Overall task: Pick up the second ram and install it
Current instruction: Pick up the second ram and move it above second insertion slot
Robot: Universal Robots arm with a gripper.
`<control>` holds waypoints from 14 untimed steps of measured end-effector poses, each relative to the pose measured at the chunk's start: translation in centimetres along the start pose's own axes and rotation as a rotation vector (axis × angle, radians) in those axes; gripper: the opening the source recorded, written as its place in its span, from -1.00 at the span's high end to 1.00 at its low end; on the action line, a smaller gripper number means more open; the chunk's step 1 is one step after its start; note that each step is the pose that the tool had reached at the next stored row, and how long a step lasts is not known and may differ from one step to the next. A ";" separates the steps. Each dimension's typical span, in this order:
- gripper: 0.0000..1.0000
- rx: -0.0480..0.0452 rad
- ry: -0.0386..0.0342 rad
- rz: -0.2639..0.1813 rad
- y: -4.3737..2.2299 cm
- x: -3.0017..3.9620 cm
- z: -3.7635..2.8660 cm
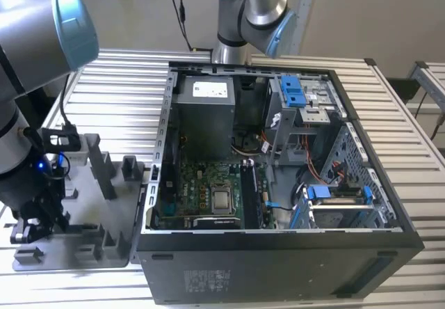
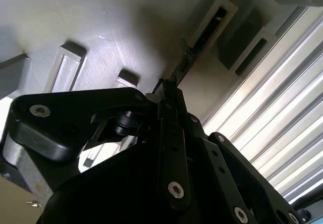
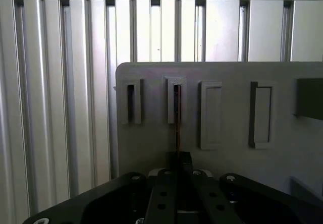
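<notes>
1 hand (image 3: pixel 178 157) grips the second ram (image 3: pixel 177 128) in the grey holder (image 3: pixel 232 77).

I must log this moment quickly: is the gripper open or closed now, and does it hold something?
The gripper: closed on the second ram, which stands edge-on in a slot of the grey holder.

Open PC case (image 1: pixel 278 271) lying on its side on the slatted metal table (image 1: pixel 118 100). Green motherboard (image 1: pixel 198 187) faces up, with a grey power supply (image 1: pixel 203 114) behind it and blue drive brackets (image 1: pixel 292 90). A grey pegged holder (image 1: pixel 87 211) sits just beside the case, on the exterior view's left.
</notes>
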State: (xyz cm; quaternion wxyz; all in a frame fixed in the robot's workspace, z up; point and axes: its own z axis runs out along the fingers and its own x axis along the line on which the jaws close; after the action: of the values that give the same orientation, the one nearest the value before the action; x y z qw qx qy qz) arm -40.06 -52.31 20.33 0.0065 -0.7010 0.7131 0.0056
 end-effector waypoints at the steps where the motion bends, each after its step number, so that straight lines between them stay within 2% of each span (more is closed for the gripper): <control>1: 0.73 0.0001 0.0000 0.000 0.00 0.00 -0.13; 14: 0.73 0.0001 -0.0001 0.000 0.00 -0.05 -2.32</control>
State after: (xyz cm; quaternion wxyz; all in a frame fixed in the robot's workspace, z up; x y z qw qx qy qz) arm -40.06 -52.31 22.65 0.0065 -0.7009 0.7132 0.0056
